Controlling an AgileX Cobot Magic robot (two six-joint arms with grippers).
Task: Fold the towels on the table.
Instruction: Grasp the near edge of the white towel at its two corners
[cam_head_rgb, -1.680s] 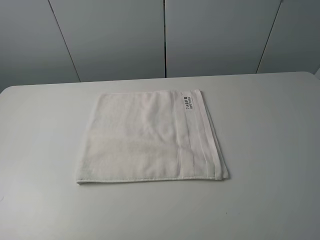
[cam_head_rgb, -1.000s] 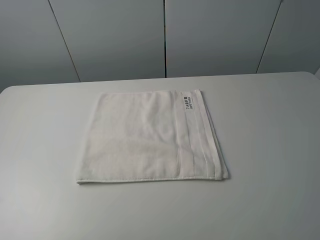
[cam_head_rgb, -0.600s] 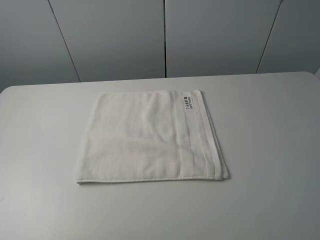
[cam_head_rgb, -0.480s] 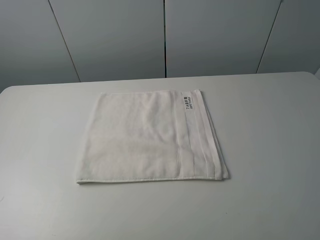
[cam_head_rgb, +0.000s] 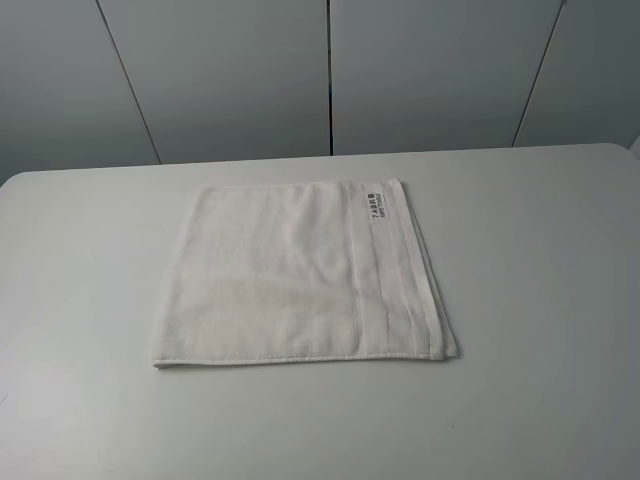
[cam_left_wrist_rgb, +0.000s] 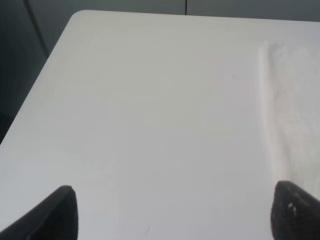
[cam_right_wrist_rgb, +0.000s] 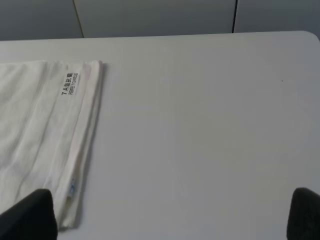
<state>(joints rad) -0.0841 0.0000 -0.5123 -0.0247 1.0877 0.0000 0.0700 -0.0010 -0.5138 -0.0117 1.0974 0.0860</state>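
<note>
Lying flat on table (cam_head_rgb: 540, 300), white towel (cam_head_rgb: 270, 280)

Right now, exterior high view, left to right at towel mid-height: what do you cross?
table, bare → towel, plain terry → woven band → table, bare again

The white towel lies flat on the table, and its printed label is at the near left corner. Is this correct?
Not quite. The towel lies flat on the table, but its label is at the far right corner, as the exterior high view shows.
</note>
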